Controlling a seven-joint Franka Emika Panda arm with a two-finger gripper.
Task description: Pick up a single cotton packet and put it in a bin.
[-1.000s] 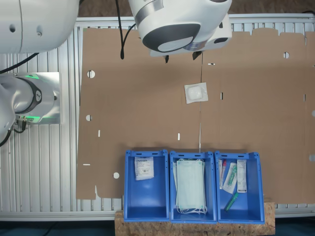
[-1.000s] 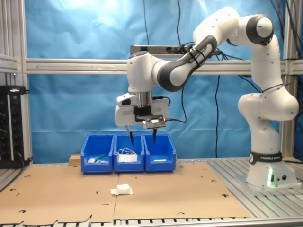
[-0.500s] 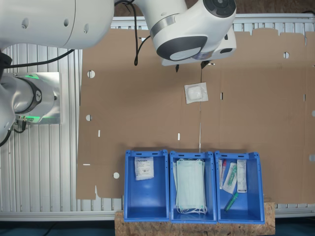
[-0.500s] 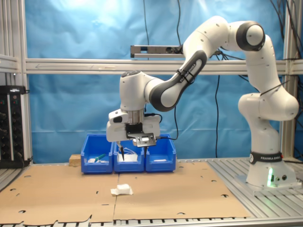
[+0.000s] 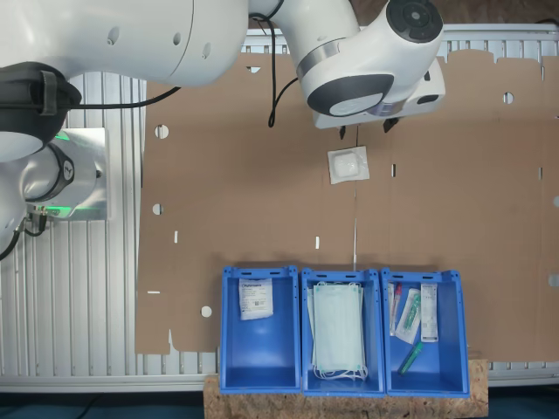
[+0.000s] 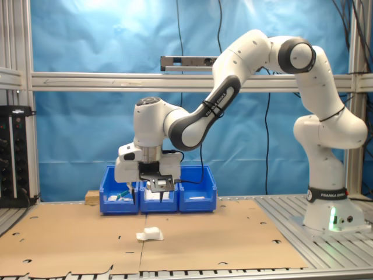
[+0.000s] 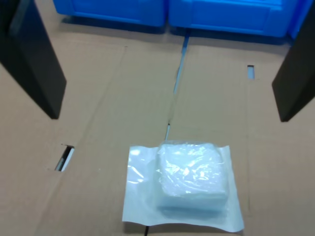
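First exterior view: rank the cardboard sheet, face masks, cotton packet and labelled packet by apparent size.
1. Cardboard sheet, by far.
2. Face masks.
3. Cotton packet and labelled packet look alike; I won't rank them.

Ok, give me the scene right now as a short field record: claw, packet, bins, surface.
claw: open, nothing between its fingers, above the cardboard, short of the packet
cotton packet: flat on the cardboard, not gripped; also in the wrist view
target bin: at the first exterior view's left of three, one flat white packet inside
middle bin: pale green face masks
third bin: tubes and long packets
surface: cardboard sheet, seam running beside the packet
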